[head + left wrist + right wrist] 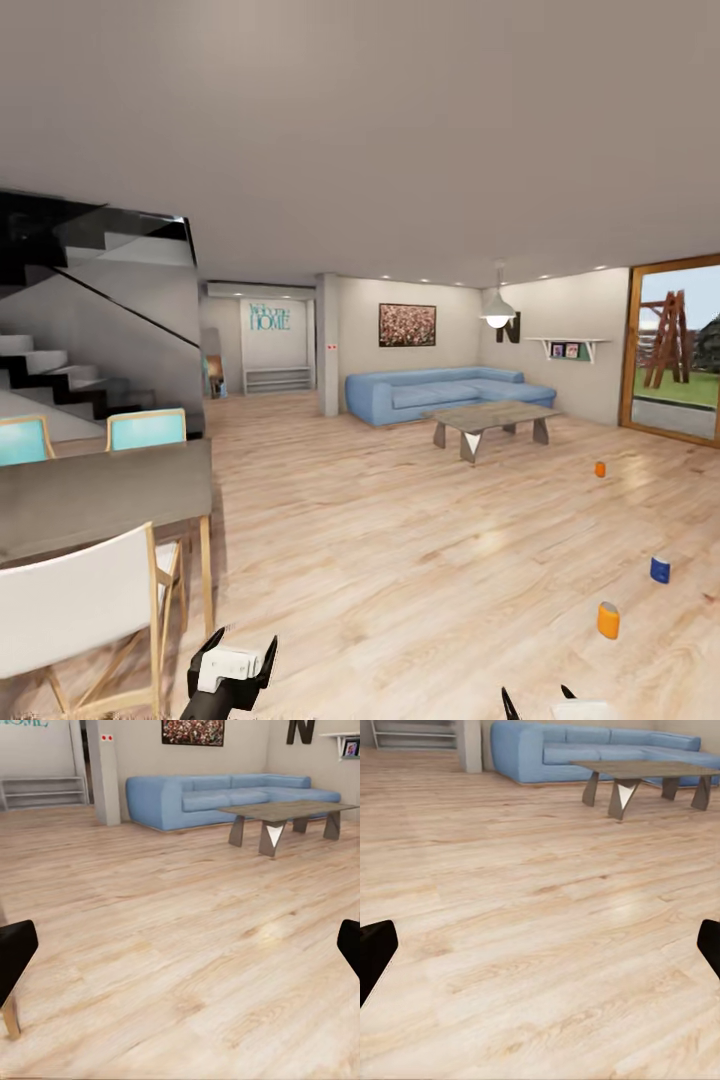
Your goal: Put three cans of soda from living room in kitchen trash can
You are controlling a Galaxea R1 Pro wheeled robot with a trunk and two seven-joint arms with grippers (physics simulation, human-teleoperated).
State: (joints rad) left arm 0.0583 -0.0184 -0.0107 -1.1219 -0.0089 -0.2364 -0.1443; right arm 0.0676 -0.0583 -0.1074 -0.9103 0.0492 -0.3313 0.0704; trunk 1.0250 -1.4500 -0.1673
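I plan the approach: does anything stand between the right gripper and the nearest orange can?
Nothing visible does. The right gripper is low in the head view, and only bare wooden floor lies between it and the nearest orange can.

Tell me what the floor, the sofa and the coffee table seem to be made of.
Floor: pale wood planks, light sheen; grain lines and a soft glare patch show.
Sofa: matte blue upholstery, probably fabric, with soft cushioned shapes.
Coffee table: grey-brown matte top, perhaps wood or stone, on grey angular legs; material unclear.
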